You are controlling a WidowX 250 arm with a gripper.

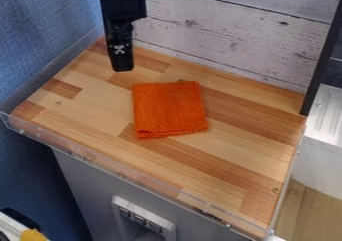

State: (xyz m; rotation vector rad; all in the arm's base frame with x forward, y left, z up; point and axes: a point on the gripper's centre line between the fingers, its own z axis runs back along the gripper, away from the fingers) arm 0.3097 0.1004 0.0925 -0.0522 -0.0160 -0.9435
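Note:
The black gripper [122,64] hangs down over the back left part of the wooden work surface [234,160], in front of the white plank wall. Whether it is open or shut cannot be made out. Below it and a little to the right, an orange cloth [169,109] lies folded into a rough square near the middle of the surface. A gap separates the gripper from the cloth, and the cloth's front edge shows stacked layers.
A clear low rim [107,168] runs along the front of the surface. White planks [227,32] stand behind it, with a dark upright post [322,55] at the back right. Blue fabric [40,40] covers the left side.

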